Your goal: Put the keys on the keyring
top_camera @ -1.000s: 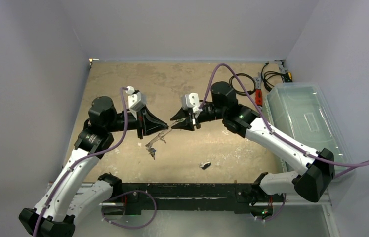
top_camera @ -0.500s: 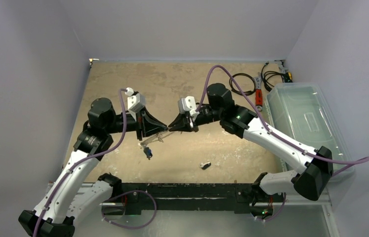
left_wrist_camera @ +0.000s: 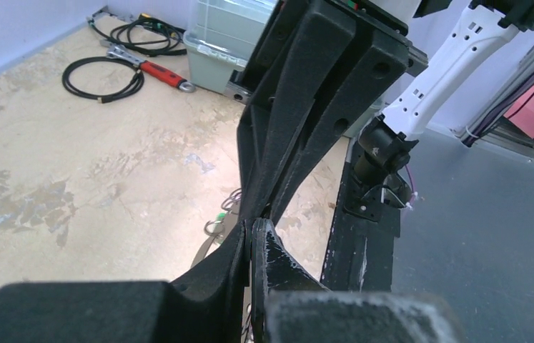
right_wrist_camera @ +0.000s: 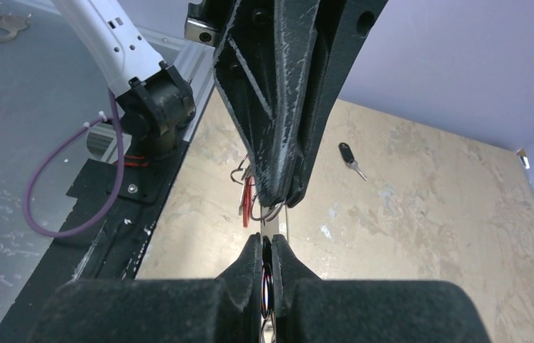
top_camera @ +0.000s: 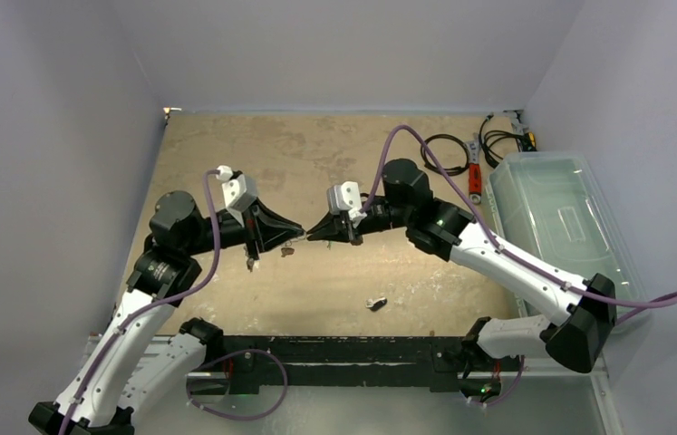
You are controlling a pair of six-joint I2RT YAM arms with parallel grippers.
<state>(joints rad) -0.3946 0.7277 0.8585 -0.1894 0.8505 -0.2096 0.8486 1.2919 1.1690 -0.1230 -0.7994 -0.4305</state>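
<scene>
Over the middle of the table [top_camera: 226,154], lifted clear of its surface, the keyring [right_wrist_camera: 273,223] was pinched at both ends. The left gripper [top_camera: 296,236] had its jaws pressed together on the ring's left end, just as it had a second before. The right gripper [top_camera: 314,236] had then been in about the same place with its jaws spread. It had since clamped onto the other end, so the two sets of tips sat almost nose to nose. The ring no longer drooped toward the near edge but ran short and nearly level between the tips, and the left arm had shifted a little to the left. A red key [right_wrist_camera: 248,204] and small split rings [left_wrist_camera: 211,227] hung just below the left tips; how many keys were threaded could not be told. One loose key [top_camera: 375,303] with a black head lay on the table, nearer and to the right, well apart from both arms. The two-handed hold probably served to steady or open the ring. The loose key was not yet on it, and fetching it would need one gripper freed.
</scene>
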